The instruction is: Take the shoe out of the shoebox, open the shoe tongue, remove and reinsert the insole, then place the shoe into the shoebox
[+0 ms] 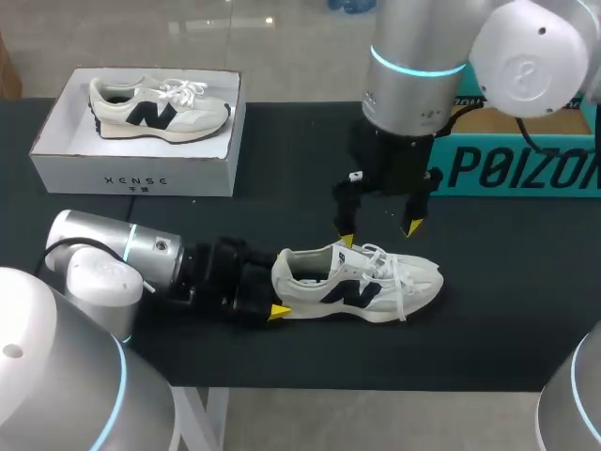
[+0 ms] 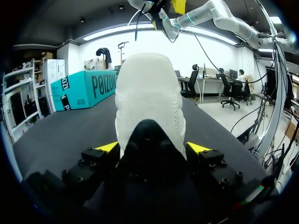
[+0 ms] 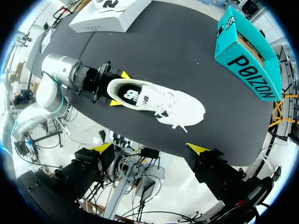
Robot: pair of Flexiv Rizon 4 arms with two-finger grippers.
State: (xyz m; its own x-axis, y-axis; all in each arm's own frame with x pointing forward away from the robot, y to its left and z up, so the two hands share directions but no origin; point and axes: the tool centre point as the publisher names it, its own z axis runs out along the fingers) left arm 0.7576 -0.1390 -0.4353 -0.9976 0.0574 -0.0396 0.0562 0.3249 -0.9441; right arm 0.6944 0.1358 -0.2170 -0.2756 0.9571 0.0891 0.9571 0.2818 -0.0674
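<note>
Black desk (image 1: 507, 282) in the head view carries a white shoebox (image 1: 131, 174) at its far left corner, a boxed shoe (image 1: 160, 111) inside, and a loose shoe (image 1: 362, 287) near the front edge. Over it hovers the right end effector (image 1: 378, 233).

Left wrist view: the left end effector (image 2: 152, 148) clasps the loose shoe (image 2: 148, 102) by its heel.

Right wrist view: the right end effector (image 3: 152, 148) stands wide, with the loose shoe (image 3: 159, 100) ahead.

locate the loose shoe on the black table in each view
Head view: shoe at lower middle, toe pointing right.
Left wrist view: shoe seen heel-on, clamped in left gripper.
Right wrist view: shoe ahead of the open right gripper.
Shared landmark: teal box.
</note>
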